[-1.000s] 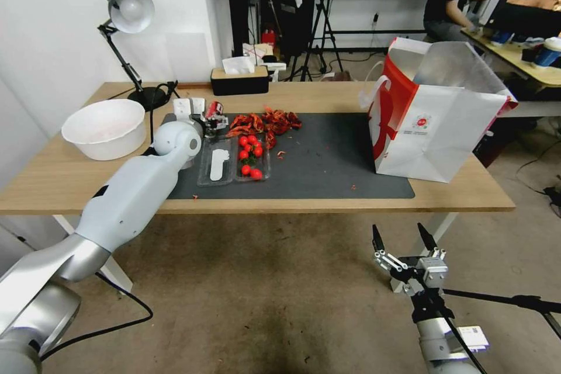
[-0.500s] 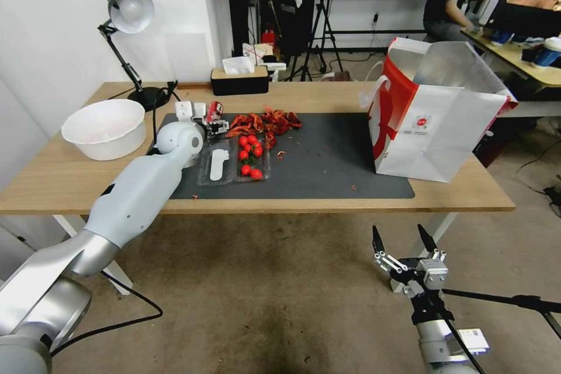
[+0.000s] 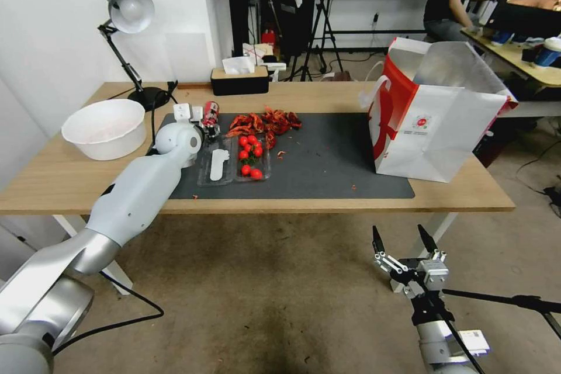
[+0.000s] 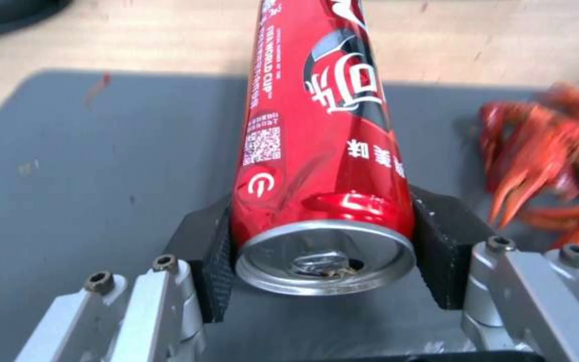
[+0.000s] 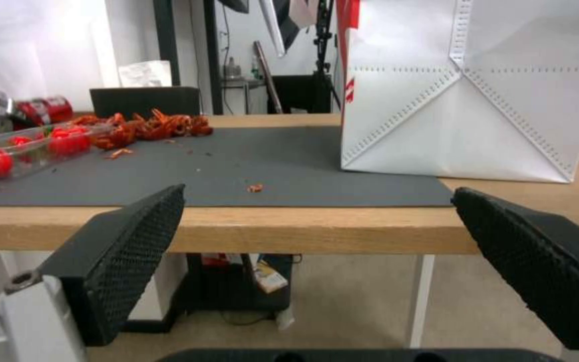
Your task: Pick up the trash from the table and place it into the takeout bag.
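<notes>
Since the frame one second back, the left arm has reached a little farther toward the far edge of the mat, and the red drink can (image 3: pixel 210 111) now shows clear of the wrist rather than half hidden behind it; right arm and bag unchanged.

Left gripper (image 4: pixel 321 251): black ribbed pads closed against both sides of the red drink can, near its opened top end. Can body slightly dented just below the rim. Can hangs just above the dark grey mat (image 3: pixel 327 158), at the mat's far left corner.

Just beside the can, toward the robot's right: a heap of red crayfish shells (image 3: pixel 266 121) on the mat. Nearer the robot than the can: a clear plastic tray (image 3: pixel 234 159) holding cherry tomatoes (image 3: pixel 250 155) in one compartment and a white piece in the other.

Farther out on the table (image 3: pixel 327 201): white basin (image 3: pixel 105 127) and desk lamp (image 3: pixel 125 11) at the left end, black tissue box (image 3: pixel 239 79) at the far edge, takeout bag (image 3: pixel 438 128) upright and open-mouthed at the right end, well apart from the can.

Right gripper (image 3: pixel 404 241): below the table's front edge, over the floor, fingers spread wide, nothing between them.
</notes>
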Tool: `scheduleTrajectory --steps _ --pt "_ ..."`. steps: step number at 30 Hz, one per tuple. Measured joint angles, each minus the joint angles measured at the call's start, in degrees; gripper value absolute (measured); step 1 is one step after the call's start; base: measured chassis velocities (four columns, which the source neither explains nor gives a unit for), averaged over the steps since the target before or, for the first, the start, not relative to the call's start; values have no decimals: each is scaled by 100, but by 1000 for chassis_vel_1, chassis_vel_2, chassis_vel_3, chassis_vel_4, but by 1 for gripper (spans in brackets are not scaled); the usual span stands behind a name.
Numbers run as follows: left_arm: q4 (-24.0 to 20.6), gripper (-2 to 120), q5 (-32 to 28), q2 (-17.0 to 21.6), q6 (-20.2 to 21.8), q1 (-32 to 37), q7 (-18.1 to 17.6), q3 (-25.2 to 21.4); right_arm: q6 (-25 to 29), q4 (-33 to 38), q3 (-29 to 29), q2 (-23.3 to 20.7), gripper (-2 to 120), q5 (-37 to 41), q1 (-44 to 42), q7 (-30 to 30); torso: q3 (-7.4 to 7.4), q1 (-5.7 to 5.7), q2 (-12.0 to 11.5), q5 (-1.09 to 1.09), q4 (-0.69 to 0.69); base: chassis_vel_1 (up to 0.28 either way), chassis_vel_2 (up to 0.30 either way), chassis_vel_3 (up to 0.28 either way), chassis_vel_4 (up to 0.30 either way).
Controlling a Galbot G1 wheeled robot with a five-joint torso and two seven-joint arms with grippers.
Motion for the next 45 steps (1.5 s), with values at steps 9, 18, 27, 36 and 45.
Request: scheduleTrajectory --steps 9,18,27,36,45 --pt "-510 53 316 312 -1770 -260 2206 68 -13 12 7 -17 100 -1 2 1 0 0 0 1 1 0 0 0 0" --pt "-818 53 134 46 -2466 -1148 3502 893 -70 55 -30 -15 100 -39 21 20 0 -1 0 1 0 0 0 0 0" --pt "-217 53 357 -902 -2694 -2371 4037 2400 -55 79 34 -11 100 -45 -51 30 0 -1 0 2 -1 0 0 0 0" --pt "58 53 555 -1348 -2736 -2862 4354 2909 25 55 92 21 100 -25 -98 19 0 -1 0 1 1 0 0 0 0" --pt "549 53 1107 -1832 -2775 -3335 4658 3611 83 6 121 44 100 16 -91 5 0 -1 0 2 0 0 0 0 0"
